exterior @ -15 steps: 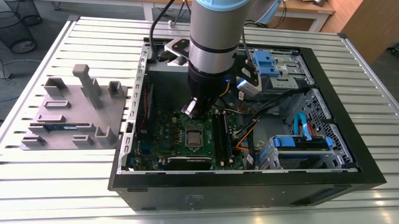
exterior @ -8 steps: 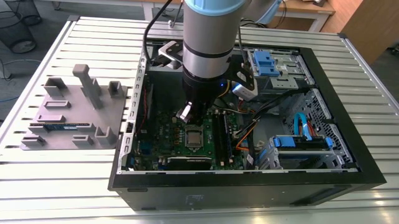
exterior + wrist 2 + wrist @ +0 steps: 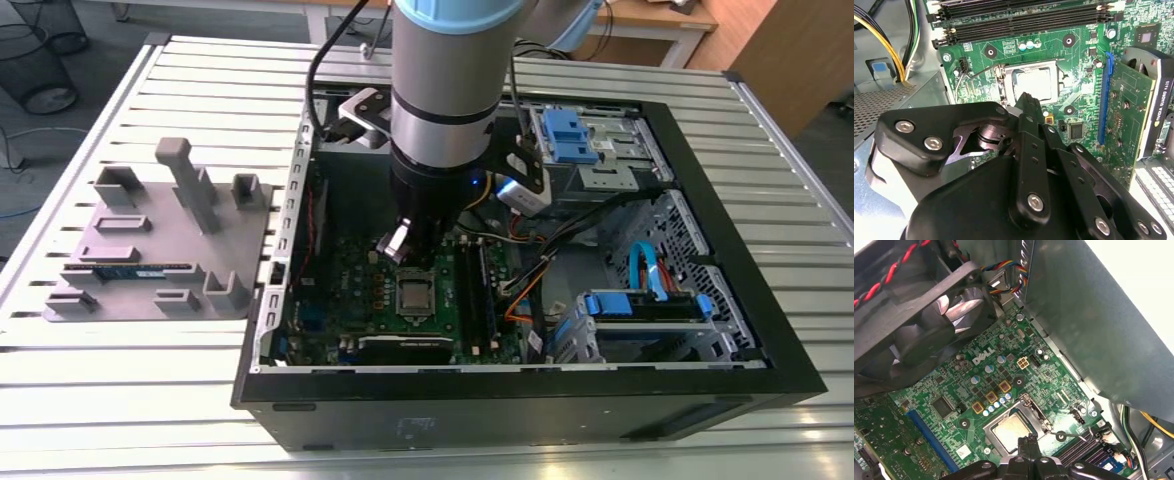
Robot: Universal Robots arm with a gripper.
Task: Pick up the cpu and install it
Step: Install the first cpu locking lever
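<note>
The cpu (image 3: 414,295) lies flat in its socket on the green motherboard (image 3: 354,290), its silver-grey top facing up. Both wrist views show the cpu (image 3: 1035,84) (image 3: 1010,432) framed by the metal socket bracket. My gripper (image 3: 398,248) hangs inside the open computer case, just above the socket. Its black fingertips (image 3: 1026,100) are pressed together over the edge of the chip, with nothing between them. In the first wrist view the gripper (image 3: 1027,441) overlaps the chip's corner.
A grey tray (image 3: 147,240) holding a memory stick (image 3: 134,270) lies at the exterior view's left, outside the case. Around the socket are a case fan (image 3: 929,315), memory slots (image 3: 1029,20), a graphics card (image 3: 1144,100), loose cables (image 3: 884,35) and blue drive bays (image 3: 574,135).
</note>
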